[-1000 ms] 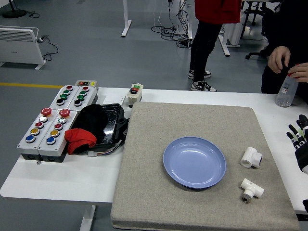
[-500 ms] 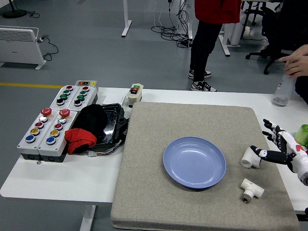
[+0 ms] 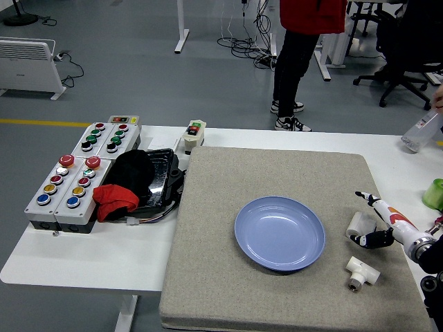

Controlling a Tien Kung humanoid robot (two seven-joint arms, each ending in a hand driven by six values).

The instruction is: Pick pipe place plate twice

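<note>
Right hand at upper pipe fitting; nothing on plate.
Right hand reaches in from the right, fingers spread around the white plastic pipe tee, not clamped. Second white pipe tee lies nearer. Round blue plate sits mid grey felt mat on the white counter.
</note>
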